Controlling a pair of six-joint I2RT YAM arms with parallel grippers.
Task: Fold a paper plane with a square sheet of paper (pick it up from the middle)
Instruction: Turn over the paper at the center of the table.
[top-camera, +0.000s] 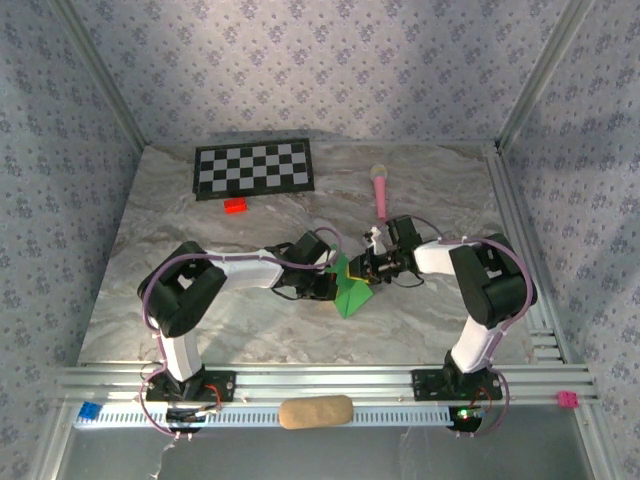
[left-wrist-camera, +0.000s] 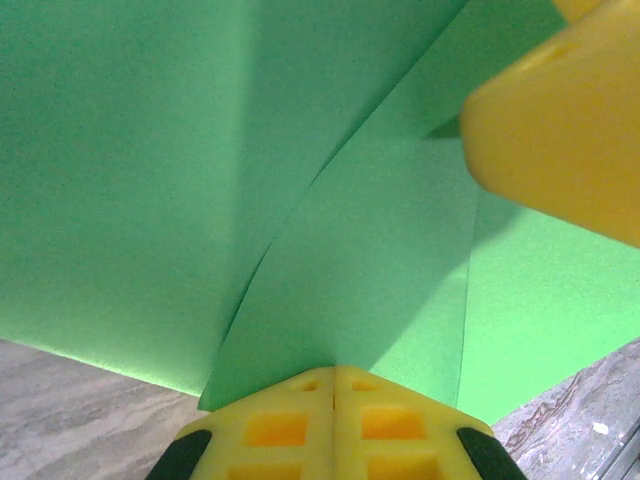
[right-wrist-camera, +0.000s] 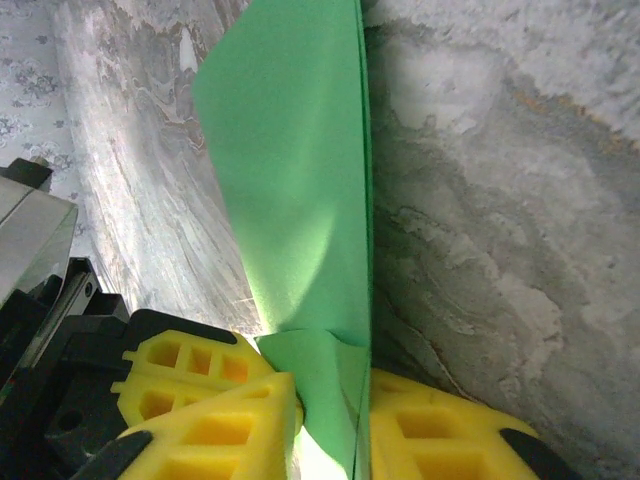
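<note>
- Now, the square sheet of paper (top-camera: 352, 292) is no flat square: it is folded into a green wedge, sitting mid-table (top-camera: 200, 320) between the two arms, just nearer than the spot where their grippers meet.
- From above, its long axis runs roughly far-to-near, and the pointed corner faces the near edge of the table, toward the arm bases.
- The left gripper (top-camera: 322, 280) comes in from the left. In its wrist view the two yellow jaws (left-wrist-camera: 335, 385) are pressed tight together on the paper's lower edge, so it grasps the sheet (left-wrist-camera: 330, 250), whose layers fan upward and away from it.
- The right gripper (top-camera: 368, 268) comes in from the right, close against the left one; one of its yellow fingers (left-wrist-camera: 560, 130) sits over the paper in the left wrist view.
- In the right wrist view the paper (right-wrist-camera: 300, 170) stands on edge, its straight fold running directly away from the gripper (right-wrist-camera: 335, 385) along the marbled top. The jaws flank that fold with a narrow slit between them; whether they really bite I cannot tell.
- Well apart at the far side lie a checkerboard (top-camera: 253, 168), a small red block (top-camera: 236, 206) and a pink microphone-shaped toy (top-camera: 381, 190).
</note>
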